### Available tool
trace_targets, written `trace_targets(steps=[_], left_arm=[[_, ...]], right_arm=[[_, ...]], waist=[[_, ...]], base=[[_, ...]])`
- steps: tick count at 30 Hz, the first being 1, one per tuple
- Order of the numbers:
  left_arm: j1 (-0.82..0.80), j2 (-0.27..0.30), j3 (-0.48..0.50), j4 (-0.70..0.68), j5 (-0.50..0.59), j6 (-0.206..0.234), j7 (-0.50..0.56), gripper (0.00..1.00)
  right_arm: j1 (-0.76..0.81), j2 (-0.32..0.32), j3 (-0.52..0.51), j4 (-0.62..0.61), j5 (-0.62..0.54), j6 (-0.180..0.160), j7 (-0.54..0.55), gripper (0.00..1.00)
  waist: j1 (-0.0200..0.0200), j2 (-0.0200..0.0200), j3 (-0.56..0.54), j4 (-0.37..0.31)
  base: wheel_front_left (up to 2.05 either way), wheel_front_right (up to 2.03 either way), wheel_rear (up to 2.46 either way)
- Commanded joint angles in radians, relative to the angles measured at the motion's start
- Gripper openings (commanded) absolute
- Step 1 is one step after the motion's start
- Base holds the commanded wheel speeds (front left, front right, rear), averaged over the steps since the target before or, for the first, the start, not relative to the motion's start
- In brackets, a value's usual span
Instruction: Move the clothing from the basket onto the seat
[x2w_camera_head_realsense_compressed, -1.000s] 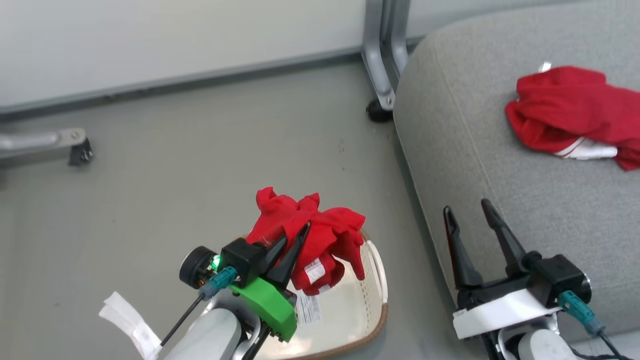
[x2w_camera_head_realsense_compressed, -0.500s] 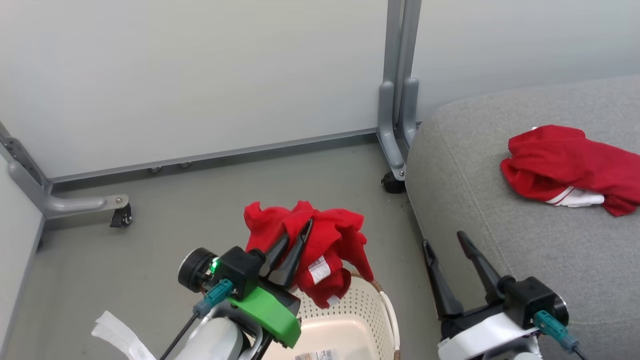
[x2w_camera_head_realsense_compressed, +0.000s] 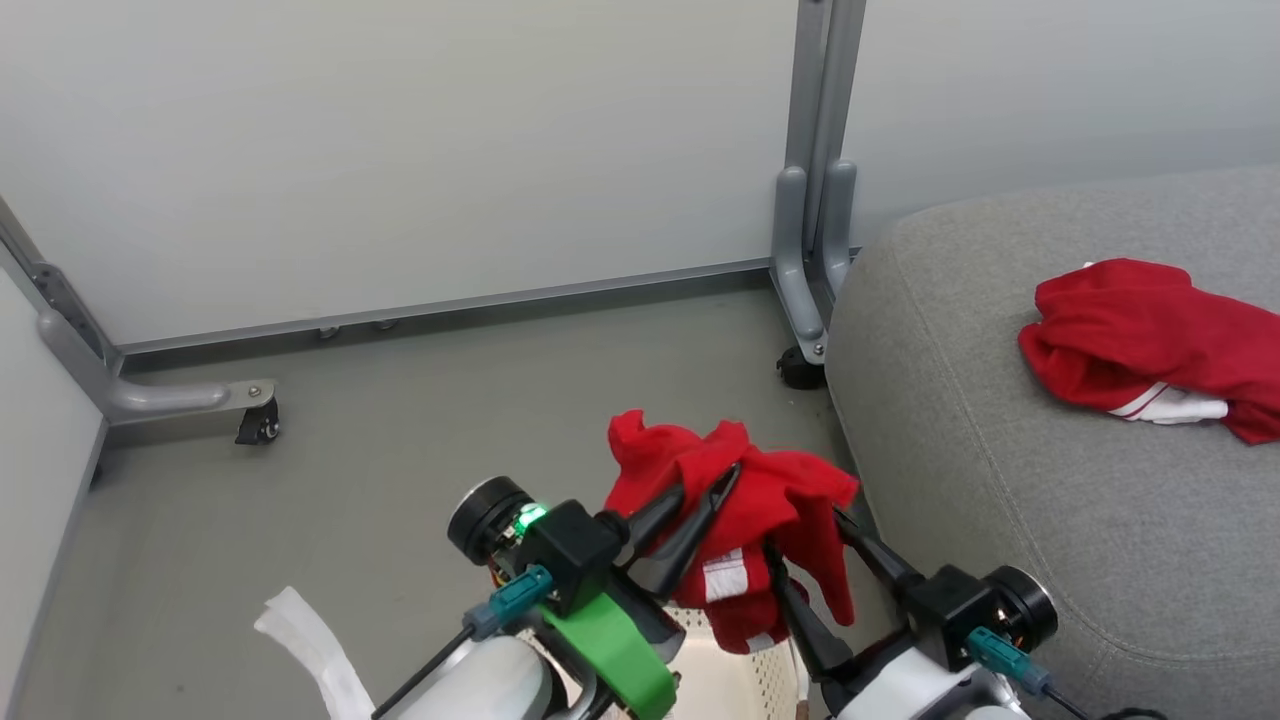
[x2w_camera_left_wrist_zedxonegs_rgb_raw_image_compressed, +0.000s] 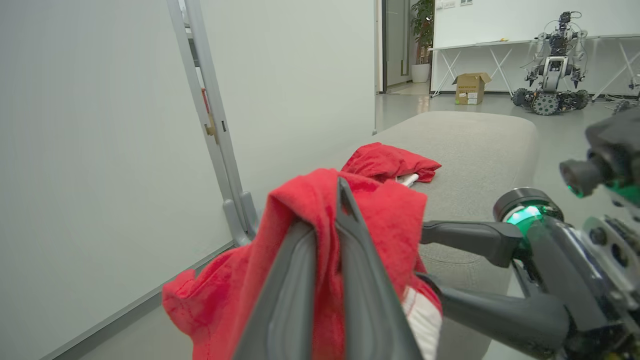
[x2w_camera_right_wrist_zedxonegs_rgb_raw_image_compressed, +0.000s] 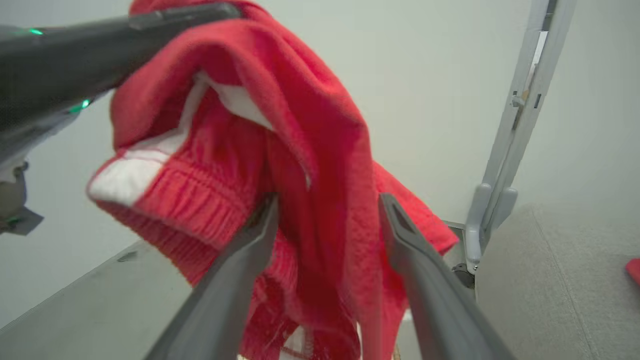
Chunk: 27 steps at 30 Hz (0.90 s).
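The left hand (x2w_camera_head_realsense_compressed: 708, 480) pinched the clothing (x2w_camera_head_realsense_compressed: 790, 500) tight; the right hand (x2w_camera_head_realsense_compressed: 802, 532) stood close beside it, fingers spread wide.

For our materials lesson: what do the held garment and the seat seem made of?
Held garment: soft red knit cloth, probably; it drapes in folds and shows a gathered elastic band. Seat: matte grey woven upholstery, judging by its fine texture.

There are two red garments (x2w_camera_head_realsense_compressed: 745, 510) (x2w_camera_head_realsense_compressed: 1130, 335), one cream basket (x2w_camera_head_realsense_compressed: 745, 688), one grey seat (x2w_camera_head_realsense_compressed: 1000, 480) and two black castors (x2w_camera_head_realsense_compressed: 258, 430) (x2w_camera_head_realsense_compressed: 800, 368) here.
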<state>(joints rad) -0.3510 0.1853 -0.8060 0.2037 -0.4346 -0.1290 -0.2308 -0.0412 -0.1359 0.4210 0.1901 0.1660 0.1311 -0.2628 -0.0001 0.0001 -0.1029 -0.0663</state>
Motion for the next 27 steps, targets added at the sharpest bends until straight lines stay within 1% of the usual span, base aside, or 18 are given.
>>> trace_targets(steps=[1,8,9,10,11,19,20,21,22,23,24,27], left_arm=[[-0.028,0.008,-0.019,-0.020,-0.012,-0.003,0.007,0.00],[-0.067,0.006,-0.091,-0.071,-0.039,-0.003,0.034,0.00],[-0.070,0.007,-0.094,-0.072,-0.040,-0.003,0.034,0.00],[-0.074,0.009,-0.096,-0.073,-0.042,-0.003,0.034,0.00],[-0.076,0.011,-0.097,-0.072,-0.043,-0.003,0.035,0.00],[-0.077,0.033,-0.091,-0.046,-0.038,0.015,0.046,0.00],[-0.078,0.036,-0.091,-0.043,-0.035,0.016,0.047,0.13],[-0.079,0.038,-0.092,-0.040,-0.033,0.019,0.049,0.29],[-0.080,0.040,-0.093,-0.037,-0.034,0.023,0.050,0.49],[-0.081,0.040,-0.093,-0.035,-0.033,0.026,0.053,0.90],[-0.083,0.041,-0.091,-0.032,-0.034,0.027,0.054,1.00],[-0.087,0.042,-0.088,-0.026,-0.031,0.036,0.057,1.00]], right_arm=[[-0.024,-0.003,0.017,0.014,-0.010,-0.001,-0.003,1.00],[-0.052,0.015,0.019,0.046,0.008,-0.001,-0.003,1.00],[-0.050,0.016,0.016,0.045,0.011,-0.001,-0.003,0.64],[-0.049,0.016,0.013,0.041,0.012,-0.001,-0.003,0.11],[-0.044,0.018,0.009,0.040,0.015,-0.001,-0.003,0.00],[-0.024,0.027,-0.013,0.045,0.050,-0.001,-0.003,0.00],[-0.024,0.028,-0.017,0.045,0.053,-0.001,-0.003,0.00],[-0.024,0.028,-0.021,0.045,0.055,-0.001,-0.003,0.00],[-0.023,0.030,-0.027,0.044,0.057,-0.001,-0.003,0.00],[-0.022,0.031,-0.031,0.043,0.058,-0.001,-0.003,0.00],[-0.021,0.032,-0.036,0.042,0.060,-0.001,-0.003,0.00],[-0.021,0.031,-0.043,0.043,0.062,-0.001,-0.003,0.00]], waist=[[0.0001,-0.0001,0.011,0.007],[0.0001,-0.0001,0.039,0.024],[0.0001,-0.0001,0.041,0.025],[0.0001,-0.0001,0.044,0.026],[0.0001,-0.0001,0.046,0.026],[0.0001,-0.0001,0.065,0.019],[0.0001,-0.0001,0.067,0.019],[0.0001,-0.0001,0.069,0.018],[0.0001,-0.0001,0.070,0.018],[0.0001,-0.0001,0.071,0.017],[0.0001,-0.0001,0.073,0.017],[0.0001,-0.0001,0.076,0.016]], base=[[0.00,0.00,0.00],[0.00,0.00,0.00],[0.00,0.00,0.00],[0.00,0.00,0.00],[0.00,0.00,0.00],[0.00,0.00,0.00],[0.00,0.00,0.00],[0.00,0.00,0.00],[0.00,0.00,0.00],[0.00,0.00,0.00],[0.00,0.00,0.00],[0.00,0.00,0.00]])
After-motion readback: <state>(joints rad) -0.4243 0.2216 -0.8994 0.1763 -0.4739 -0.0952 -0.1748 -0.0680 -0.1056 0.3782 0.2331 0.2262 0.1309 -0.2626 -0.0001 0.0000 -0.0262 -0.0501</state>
